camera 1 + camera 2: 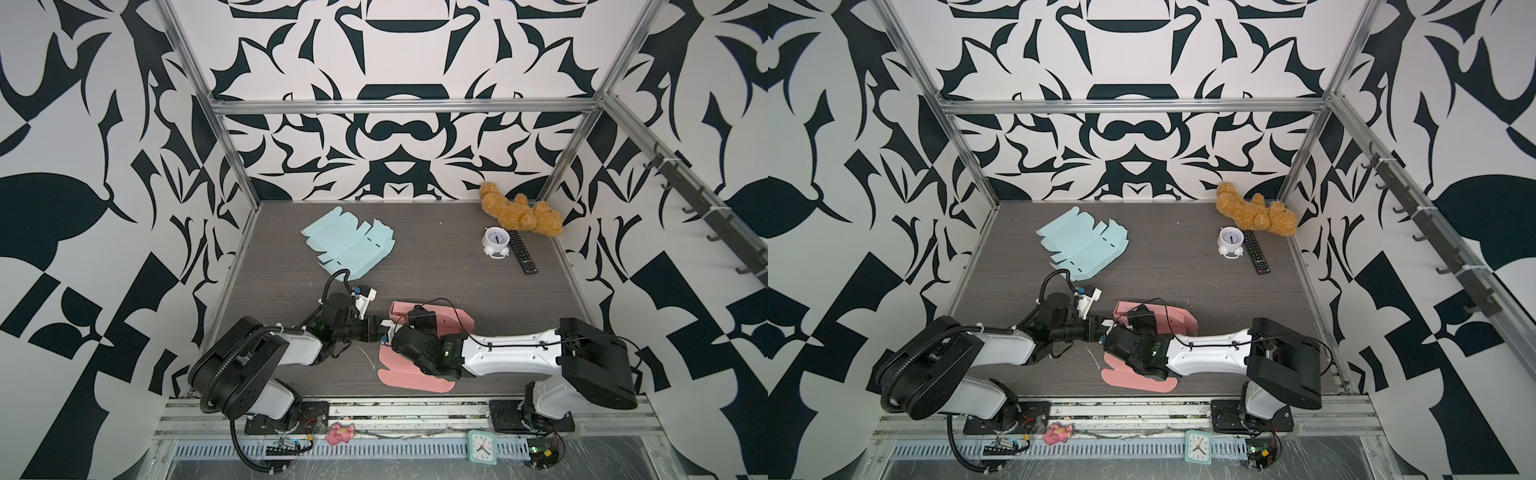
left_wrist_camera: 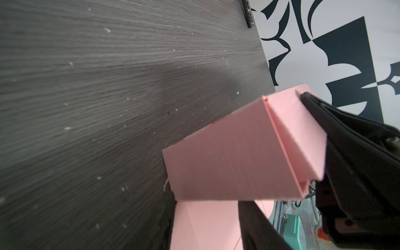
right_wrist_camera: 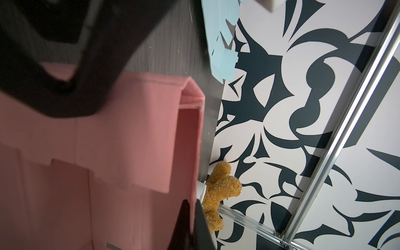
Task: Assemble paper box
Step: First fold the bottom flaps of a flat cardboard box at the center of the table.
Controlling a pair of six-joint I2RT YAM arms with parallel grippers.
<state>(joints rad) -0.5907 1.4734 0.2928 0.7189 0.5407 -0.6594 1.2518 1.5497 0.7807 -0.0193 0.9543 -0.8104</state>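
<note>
Because the pink paper box (image 1: 415,379) looks flimsy, right gripper (image 3: 192,216) pinches its doubled wall; whether left gripper (image 1: 384,329) grips is unclear.

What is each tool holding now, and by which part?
The right tool is shut on the pink box, pinching the edge of its upright side wall. Whether the left tool grips it cannot be told.

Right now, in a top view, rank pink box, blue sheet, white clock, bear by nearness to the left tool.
1. Pink box, at the left tool.
2. Blue sheet, behind it.
3. White clock, far right.
4. Bear, back right.
</note>
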